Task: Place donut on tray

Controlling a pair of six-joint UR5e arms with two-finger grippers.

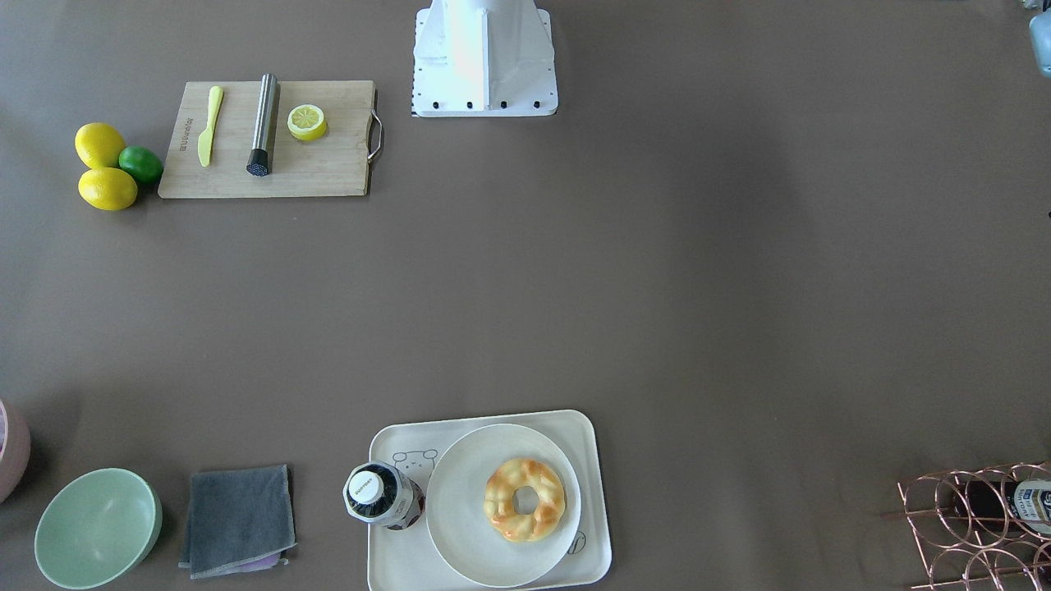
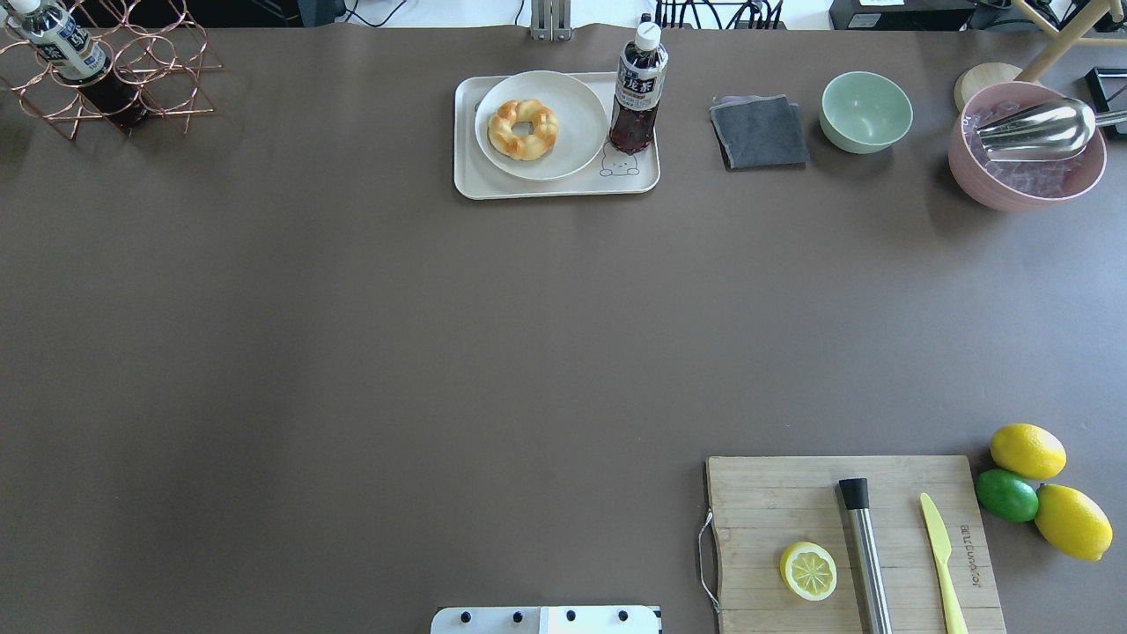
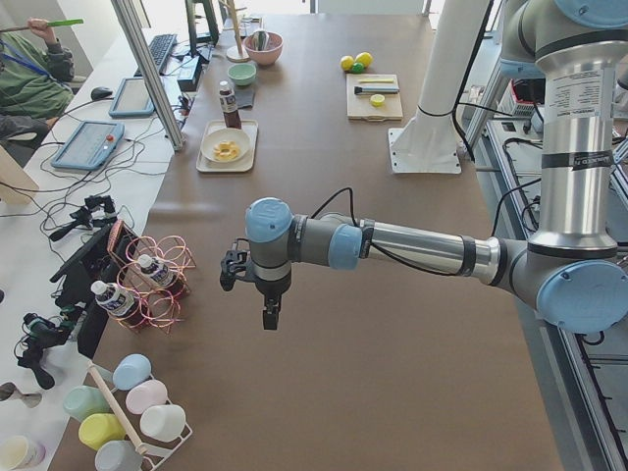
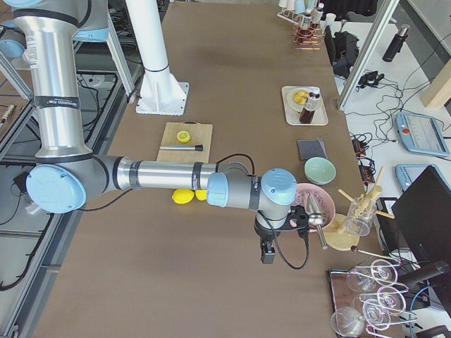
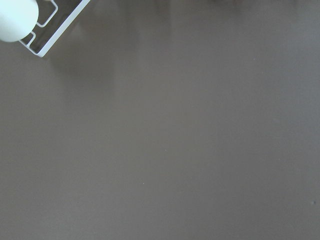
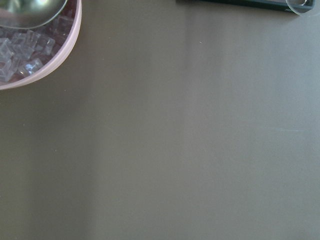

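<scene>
The donut (image 1: 525,499), a braided golden ring, lies on a round white plate (image 1: 460,509) that sits on the cream tray (image 1: 392,562) at the table's far edge from the robot. It also shows in the overhead view (image 2: 524,129) on the tray (image 2: 468,182). My left gripper (image 3: 268,319) hangs over the table's left end, far from the tray. My right gripper (image 4: 267,253) hangs near the pink bowl at the right end. Both show only in side views, so I cannot tell if they are open or shut. The wrist views show mainly bare table.
A dark drink bottle (image 2: 638,92) stands on the tray beside the plate. A grey cloth (image 2: 759,132), green bowl (image 2: 866,111) and pink ice bowl (image 2: 1026,150) lie to its right. A cutting board (image 2: 792,502) with a lemon half is near the robot. A wire rack (image 2: 106,70) stands far left.
</scene>
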